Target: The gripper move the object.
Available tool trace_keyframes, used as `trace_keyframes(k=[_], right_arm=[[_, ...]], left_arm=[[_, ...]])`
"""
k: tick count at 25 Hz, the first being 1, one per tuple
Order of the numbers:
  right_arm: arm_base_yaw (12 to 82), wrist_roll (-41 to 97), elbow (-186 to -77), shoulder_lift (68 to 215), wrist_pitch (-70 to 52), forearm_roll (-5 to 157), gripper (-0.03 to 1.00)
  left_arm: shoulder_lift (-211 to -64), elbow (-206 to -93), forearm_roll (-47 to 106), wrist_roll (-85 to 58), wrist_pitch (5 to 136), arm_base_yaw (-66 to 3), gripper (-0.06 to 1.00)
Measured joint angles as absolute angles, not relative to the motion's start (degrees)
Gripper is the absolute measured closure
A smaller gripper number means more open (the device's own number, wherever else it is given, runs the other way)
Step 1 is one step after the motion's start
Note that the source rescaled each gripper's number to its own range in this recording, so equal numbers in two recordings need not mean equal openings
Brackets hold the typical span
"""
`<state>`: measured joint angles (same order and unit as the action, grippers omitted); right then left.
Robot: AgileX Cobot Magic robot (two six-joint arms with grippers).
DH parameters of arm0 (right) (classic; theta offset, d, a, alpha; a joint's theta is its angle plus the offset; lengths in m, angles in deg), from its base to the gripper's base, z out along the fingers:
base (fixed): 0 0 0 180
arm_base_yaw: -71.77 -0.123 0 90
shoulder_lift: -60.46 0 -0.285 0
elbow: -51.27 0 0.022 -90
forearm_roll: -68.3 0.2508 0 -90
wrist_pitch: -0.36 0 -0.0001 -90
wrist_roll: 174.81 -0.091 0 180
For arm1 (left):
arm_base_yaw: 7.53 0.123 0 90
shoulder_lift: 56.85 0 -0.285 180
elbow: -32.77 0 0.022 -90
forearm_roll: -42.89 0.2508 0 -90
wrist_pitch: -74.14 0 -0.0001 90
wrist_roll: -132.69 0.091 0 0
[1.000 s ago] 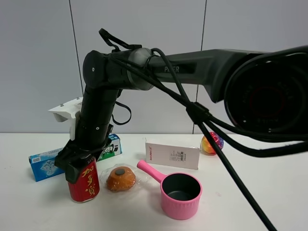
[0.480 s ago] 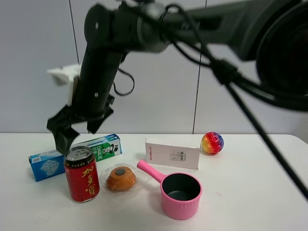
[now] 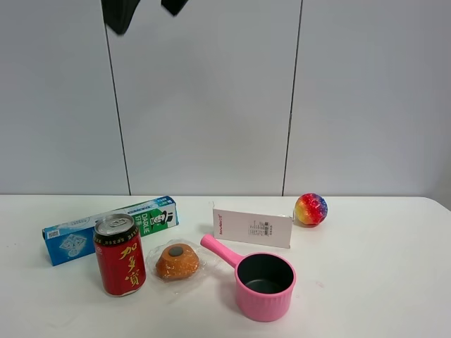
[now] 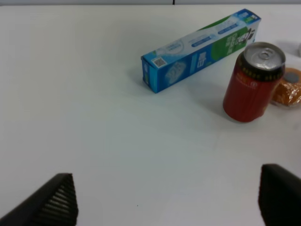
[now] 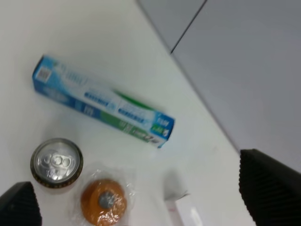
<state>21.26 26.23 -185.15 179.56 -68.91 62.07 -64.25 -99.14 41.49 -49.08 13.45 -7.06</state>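
Observation:
The red drink can (image 3: pixel 120 257) with yellow characters stands upright on the white table (image 3: pixel 366 282), at the front left, with nothing holding it. My right gripper (image 3: pixel 149 14) hangs high above it at the top edge of the exterior view, open and empty. The right wrist view looks down on the can's silver top (image 5: pixel 57 161) between the open gripper (image 5: pixel 146 195). My left gripper (image 4: pixel 167 202) is open and empty over bare table, well away from the can (image 4: pixel 254 82). The left arm does not show in the exterior view.
A blue and green toothpaste box (image 3: pixel 106 229) lies behind the can. A wrapped orange bun (image 3: pixel 176 260) sits right beside the can. A pink pot (image 3: pixel 264 285) with a handle, a white box (image 3: pixel 252 227) and a coloured ball (image 3: pixel 311 209) stand further right.
My right gripper was closed around the can's top, then opened, let go and rose to the top edge of the view. The can stayed upright in place.

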Motion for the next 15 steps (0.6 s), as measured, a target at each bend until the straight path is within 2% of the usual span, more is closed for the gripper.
trace_keyframes(k=[8, 11, 15], right_arm=[[21.26, 21.96, -182.79, 167.25, -69.09, 61.49, 0.4], [21.26, 19.76, -173.48, 160.22, -64.7, 61.42, 0.4], [21.26, 18.45, -151.04, 147.81, -52.51, 61.31, 0.4]], left_arm=[[-64.25, -99.14, 41.49, -49.08, 13.45, -7.06, -0.06], [-64.25, -99.14, 41.49, -49.08, 13.45, -7.06, -0.06], [-64.25, -99.14, 41.49, -49.08, 13.45, -7.06, -0.06]])
